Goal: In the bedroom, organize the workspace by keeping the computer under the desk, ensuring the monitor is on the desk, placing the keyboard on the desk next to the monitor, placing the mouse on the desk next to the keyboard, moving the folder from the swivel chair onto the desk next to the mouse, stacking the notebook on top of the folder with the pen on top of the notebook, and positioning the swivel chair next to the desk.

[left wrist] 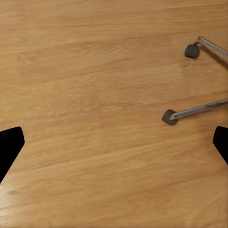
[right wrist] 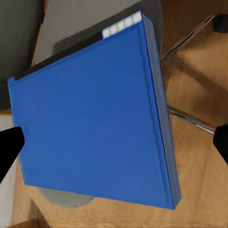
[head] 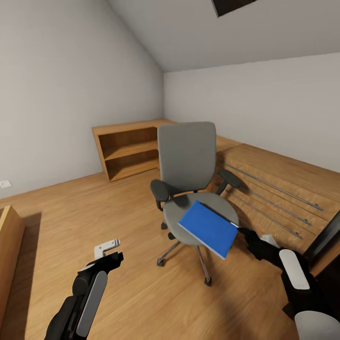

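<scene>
Step in hand: reaching for the flat blue rectangular folder (head: 209, 228) on the grey swivel chair with chrome legs (head: 186, 163), by judgement.
Folder position: centre of the head frame, tilted, resting on the front of the chair's round seat (head: 186, 208); near corner hangs past the seat edge.
Right gripper (head: 242, 231): black, at the lower right of the head frame, meeting the folder's right edge. In the right wrist frame the dark fingertips (right wrist: 9, 145) sit at either side margin with the folder's blue cover (right wrist: 90, 128) between them. Open, not clamped on the folder's edge.
Left gripper (head: 109, 254): low at the lower left of the head frame, fingers apart, holding nothing, hovering over the wooden plank floor (left wrist: 95, 95) near two black castors (left wrist: 168, 117). Probably kept clear so the right arm works alone.
Surroundings: low open wooden shelf unit (head: 127, 148) against the back wall, left of centre; wooden drawer fronts with long metal handles (head: 271, 189) at the right.
Risk: edge grip on a wide flat thing, likely to droop or slip.
</scene>
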{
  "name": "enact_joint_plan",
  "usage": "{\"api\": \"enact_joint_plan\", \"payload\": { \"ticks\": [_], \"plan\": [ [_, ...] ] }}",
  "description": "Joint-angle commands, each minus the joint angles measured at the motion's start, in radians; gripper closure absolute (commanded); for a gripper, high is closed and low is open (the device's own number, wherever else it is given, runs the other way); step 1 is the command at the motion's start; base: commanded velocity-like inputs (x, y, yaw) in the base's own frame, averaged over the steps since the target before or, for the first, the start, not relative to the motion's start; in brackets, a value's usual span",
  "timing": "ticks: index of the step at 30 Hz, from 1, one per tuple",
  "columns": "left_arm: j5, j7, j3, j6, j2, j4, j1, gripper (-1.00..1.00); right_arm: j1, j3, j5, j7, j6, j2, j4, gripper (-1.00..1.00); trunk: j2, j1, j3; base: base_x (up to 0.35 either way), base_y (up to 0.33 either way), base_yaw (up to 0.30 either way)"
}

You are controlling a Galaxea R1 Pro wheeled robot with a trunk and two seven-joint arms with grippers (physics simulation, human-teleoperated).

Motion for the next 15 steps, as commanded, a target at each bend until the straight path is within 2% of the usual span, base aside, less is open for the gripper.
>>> {"api": "enact_joint_plan", "payload": {
  "ticks": [1, 2, 4, 7, 10, 15],
  "plan": [
    [0.010, 0.009, -0.001, 0.002, 0.000, -0.001, -0.001, -1.00, 0.000, -0.001, -0.018, 0.012, 0.013, -0.007, 0.007, -1.00, -0.008, 0.004, -0.004, 0.000, 0.000, 0.000],
    [0.010, 0.009, -0.001, 0.002, 0.000, -0.001, -0.001, -1.00, 0.001, -0.001, -0.023, 0.033, 0.021, -0.014, 0.016, -1.00, -0.015, 0.008, -0.007, 0.000, 0.000, 0.000],
    [0.010, 0.010, -0.001, 0.002, 0.000, -0.001, -0.001, -1.00, 0.003, -0.001, -0.039, 0.139, 0.063, -0.047, 0.055, -1.00, -0.029, 0.015, -0.014, 0.000, 0.000, 0.000],
    [0.010, 0.010, -0.001, 0.002, 0.000, -0.001, -0.001, -1.00, 0.003, -0.002, -0.053, 0.233, 0.097, -0.068, 0.076, -1.00, -0.050, 0.027, -0.023, 0.000, 0.000, 0.000],
    [0.011, 0.010, -0.001, 0.002, 0.000, 0.000, -0.001, -1.00, 0.003, -0.005, -0.059, 0.290, 0.114, -0.081, 0.088, -1.00, -0.071, 0.038, -0.032, 0.000, 0.000, 0.000],
    [0.011, 0.010, -0.001, 0.002, 0.000, 0.001, -0.001, -1.00, 0.003, -0.013, -0.061, 0.315, 0.120, -0.088, 0.096, -1.00, -0.106, 0.057, -0.048, 0.000, 0.000, 0.000]
  ]
}}
